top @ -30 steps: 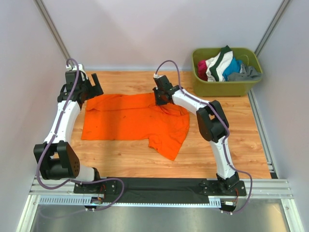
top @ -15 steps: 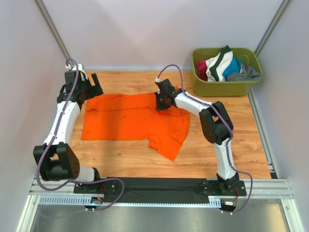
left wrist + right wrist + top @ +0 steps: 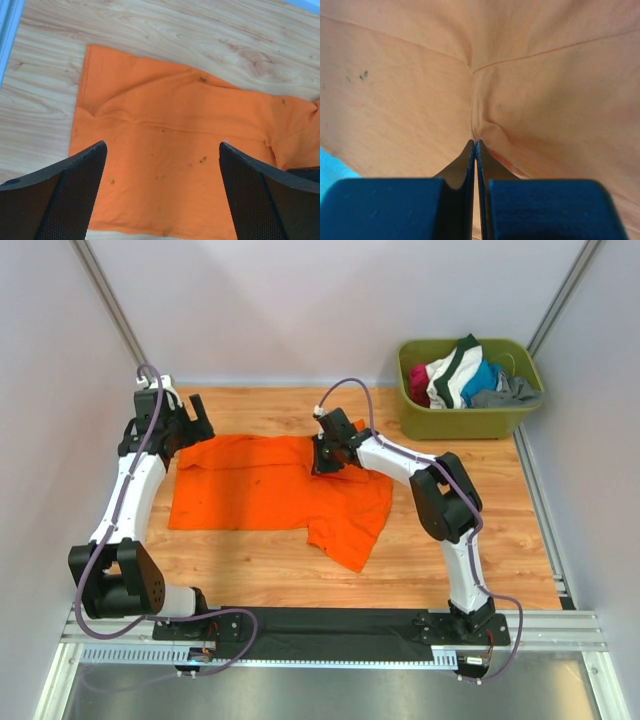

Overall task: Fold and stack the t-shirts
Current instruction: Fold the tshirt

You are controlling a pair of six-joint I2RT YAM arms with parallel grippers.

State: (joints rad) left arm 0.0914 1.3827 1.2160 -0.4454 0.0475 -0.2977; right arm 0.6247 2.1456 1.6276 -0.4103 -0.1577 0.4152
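The right gripper (image 3: 475, 142) is clenched, its two fingers pressed flat together, and a pucker of the orange t-shirt (image 3: 260, 490) is pinched at the tips; creases are seen to run into that pinch from 11 and 1 o'clock in the right wrist view. The grasp is placed in from the far edge of the shirt, over the middle of its body in the top view, probably so that the far sleeve can be folded inward. The left gripper (image 3: 161, 150) is held fully released above the 10 o'clock corner of the shirt, with nothing between its fingers; it is judged to be poised to take that corner. The shirt is laid mostly flat on the table (image 3: 260, 575), left of centre, with a loose flap bunched and skewed toward 5 o'clock. The left hem and far hem are seen straight in the left wrist view, with bare wood beyond them at 9 and 12 o'clock. Open wood is available at 6 o'clock of the shirt, toward the arm bases, and to its right at 3 o'clock. The tub (image 3: 470, 422), filled with mixed garments (image 3: 460, 375), is set at the 1 o'clock corner of the table, well apart from the shirt.
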